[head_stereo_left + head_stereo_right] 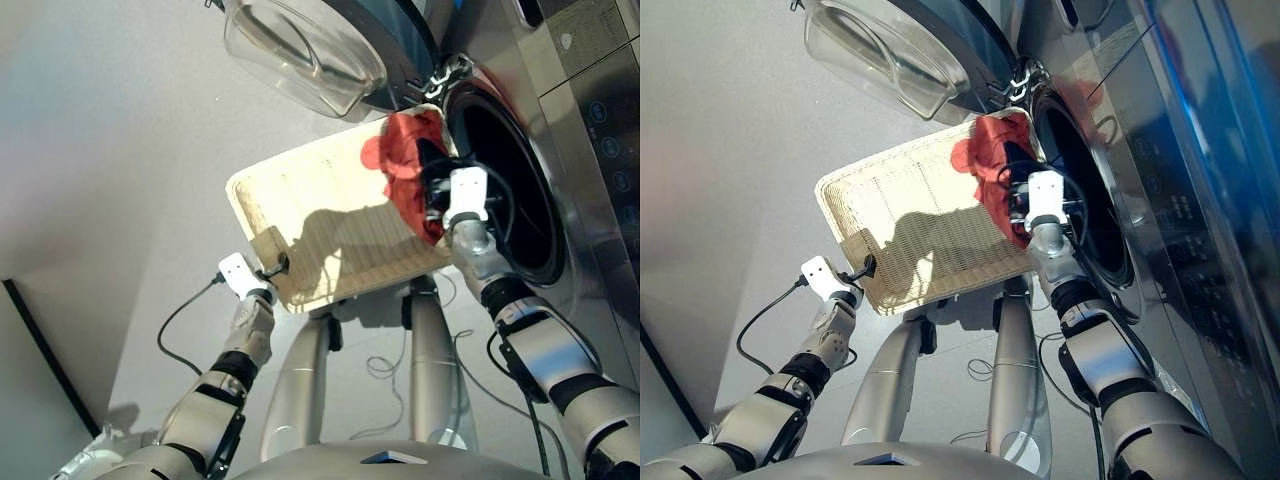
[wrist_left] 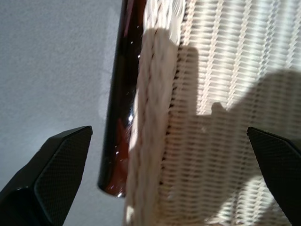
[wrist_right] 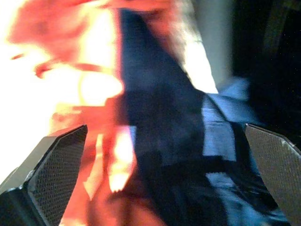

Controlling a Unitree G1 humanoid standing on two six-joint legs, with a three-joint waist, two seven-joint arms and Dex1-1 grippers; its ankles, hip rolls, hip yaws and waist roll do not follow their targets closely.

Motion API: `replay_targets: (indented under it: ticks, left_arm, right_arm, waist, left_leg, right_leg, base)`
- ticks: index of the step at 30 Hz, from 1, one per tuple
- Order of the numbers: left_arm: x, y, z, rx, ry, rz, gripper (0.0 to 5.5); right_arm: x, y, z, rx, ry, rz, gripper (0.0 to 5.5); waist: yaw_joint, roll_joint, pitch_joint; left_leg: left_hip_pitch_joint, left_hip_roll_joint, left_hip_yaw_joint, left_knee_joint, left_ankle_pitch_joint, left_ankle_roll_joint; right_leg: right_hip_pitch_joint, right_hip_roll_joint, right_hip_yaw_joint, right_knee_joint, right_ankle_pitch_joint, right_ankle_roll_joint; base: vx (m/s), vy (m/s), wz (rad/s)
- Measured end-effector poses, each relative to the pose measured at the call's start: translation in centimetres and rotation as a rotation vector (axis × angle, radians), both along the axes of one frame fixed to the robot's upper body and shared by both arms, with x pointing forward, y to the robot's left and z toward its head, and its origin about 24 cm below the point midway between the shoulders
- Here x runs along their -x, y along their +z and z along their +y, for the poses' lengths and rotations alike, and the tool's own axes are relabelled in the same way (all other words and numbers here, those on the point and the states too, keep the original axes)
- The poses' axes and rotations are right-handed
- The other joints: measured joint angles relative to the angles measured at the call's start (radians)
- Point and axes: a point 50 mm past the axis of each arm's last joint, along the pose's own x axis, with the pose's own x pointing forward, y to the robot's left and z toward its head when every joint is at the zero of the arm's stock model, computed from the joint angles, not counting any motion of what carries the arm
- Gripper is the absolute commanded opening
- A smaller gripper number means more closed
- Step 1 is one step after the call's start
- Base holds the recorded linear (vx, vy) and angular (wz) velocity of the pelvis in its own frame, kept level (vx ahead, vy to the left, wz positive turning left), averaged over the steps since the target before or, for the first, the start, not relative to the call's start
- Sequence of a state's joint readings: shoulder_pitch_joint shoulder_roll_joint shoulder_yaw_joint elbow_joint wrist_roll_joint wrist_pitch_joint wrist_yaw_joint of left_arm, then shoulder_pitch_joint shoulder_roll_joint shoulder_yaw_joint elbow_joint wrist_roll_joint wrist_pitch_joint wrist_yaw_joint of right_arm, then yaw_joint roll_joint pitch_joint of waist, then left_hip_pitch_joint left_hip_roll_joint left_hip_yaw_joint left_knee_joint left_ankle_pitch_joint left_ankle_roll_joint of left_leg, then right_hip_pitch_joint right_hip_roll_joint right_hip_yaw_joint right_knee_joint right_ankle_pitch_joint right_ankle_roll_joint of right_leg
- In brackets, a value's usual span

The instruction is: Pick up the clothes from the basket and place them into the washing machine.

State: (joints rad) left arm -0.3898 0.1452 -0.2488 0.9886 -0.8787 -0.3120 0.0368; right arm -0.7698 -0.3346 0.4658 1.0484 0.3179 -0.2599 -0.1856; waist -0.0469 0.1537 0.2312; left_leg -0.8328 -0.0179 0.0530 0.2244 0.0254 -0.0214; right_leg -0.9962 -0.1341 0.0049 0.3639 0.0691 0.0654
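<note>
The cream basket (image 1: 320, 200) lies in front of the washing machine (image 1: 575, 190), its far corner at the open drum hole (image 1: 505, 190). A red-orange garment (image 1: 405, 145) is heaped in that corner, with a navy blue garment (image 3: 164, 141) beside it. My right gripper (image 1: 430, 195) hangs over these clothes, open, with the navy cloth between its fingers (image 3: 51, 165). My left gripper (image 1: 278, 265) is open at the basket's near left corner, and its fingers (image 2: 56, 169) straddle the woven rim (image 2: 150, 117).
The round glass door (image 1: 300, 50) stands swung open above the basket's far side. A dark glossy bar (image 2: 117, 117) runs under the basket rim. Cables (image 1: 180, 315) trail on the grey floor. A control panel (image 1: 600, 40) sits at the upper right.
</note>
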Motion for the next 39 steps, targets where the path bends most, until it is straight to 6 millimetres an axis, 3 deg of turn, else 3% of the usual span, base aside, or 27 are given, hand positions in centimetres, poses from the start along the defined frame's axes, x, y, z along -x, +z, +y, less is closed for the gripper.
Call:
replay_targets:
  ticks: [6,13,16,19,20,21,24,32,39]
  left_arm:
    - [-0.2,-0.2,0.1,-0.009,-0.003,0.028,5.50]
    - [-2.1,1.7,-0.5,-0.010,-0.021,-0.037,5.50]
    - [-3.0,2.7,-0.8,-0.009,-0.032,-0.075,5.50]
    - [-3.0,2.9,-1.0,-0.013,-0.044,-0.081,5.50]
    - [-3.0,2.9,-1.1,-0.013,-0.047,-0.082,5.50]
    - [-3.1,3.1,-1.2,-0.010,-0.050,-0.092,5.50]
    - [-3.5,3.8,-1.5,0.000,-0.060,-0.127,5.50]
    - [-3.9,4.6,-1.9,0.010,-0.078,-0.159,5.50]
    - [-3.6,4.3,-1.8,0.011,-0.079,-0.144,5.50]
  right_arm:
    - [0.2,-1.5,-0.7,0.069,-0.016,0.102,5.50]
    - [-1.8,2.1,-2.2,0.111,-0.099,0.048,5.50]
    - [-2.6,3.9,-2.9,0.161,-0.117,0.024,5.50]
    - [-2.8,4.2,-3.2,0.164,-0.130,0.036,5.50]
    - [-2.8,4.2,-3.2,0.164,-0.128,0.042,4.34]
    - [-2.8,4.2,-3.3,0.162,-0.130,0.046,2.44]
    - [-3.0,4.5,-3.5,0.193,-0.131,0.071,0.17]
    - [-2.8,4.0,-4.5,0.249,-0.137,0.142,0.00]
    - [-1.7,2.2,-6.0,0.082,-0.237,0.168,0.00]
  waist:
    - [0.023,-0.010,0.008]
    - [0.047,-0.012,0.051]
    - [0.056,-0.003,0.087]
    - [0.063,-0.004,0.092]
    - [0.062,-0.004,0.092]
    - [0.065,-0.004,0.092]
    - [0.076,-0.004,0.092]
    - [0.075,-0.004,0.091]
    - [0.067,-0.007,0.088]
  left_leg:
    - [-0.001,0.002,-0.005,-0.028,0.017,-0.003]
    - [-0.071,0.001,-0.009,-0.022,0.025,-0.008]
    - [-0.094,-0.004,-0.022,-0.010,0.028,-0.013]
    - [-0.106,-0.007,-0.030,0.005,0.026,-0.017]
    - [-0.106,-0.008,-0.031,0.011,0.024,-0.019]
    - [-0.107,-0.009,-0.032,0.013,0.024,-0.019]
    - [-0.116,-0.007,-0.033,0.022,0.023,-0.021]
    - [-0.092,-0.005,-0.048,0.026,0.028,-0.028]
    - [-0.008,-0.007,-0.048,0.022,0.020,-0.020]
  right_leg:
    - [-0.005,-0.001,-0.005,-0.015,0.003,-0.007]
    - [-0.083,-0.005,-0.006,0.011,0.009,-0.019]
    - [-0.110,-0.012,-0.011,0.048,-0.010,-0.025]
    - [-0.128,-0.017,-0.015,0.083,-0.029,-0.031]
    - [-0.131,-0.019,-0.016,0.096,-0.036,-0.032]
    - [-0.134,-0.021,-0.017,0.104,-0.039,-0.034]
    - [-0.147,-0.020,-0.016,0.120,-0.046,-0.032]
    - [-0.115,-0.020,-0.030,0.123,-0.042,-0.043]
    - [-0.025,-0.022,-0.032,0.105,-0.050,-0.029]
  base:
    - [0.000,0.000,0.000]
    - [0.000,0.000,0.000]
    - [0.014,-0.016,0.140]
    - [0.007,-0.010,0.067]
    - [0.000,0.000,0.000]
    - [0.000,0.000,0.000]
    - [0.000,0.000,0.000]
    - [0.000,0.000,0.000]
    - [-0.027,0.016,-0.021]
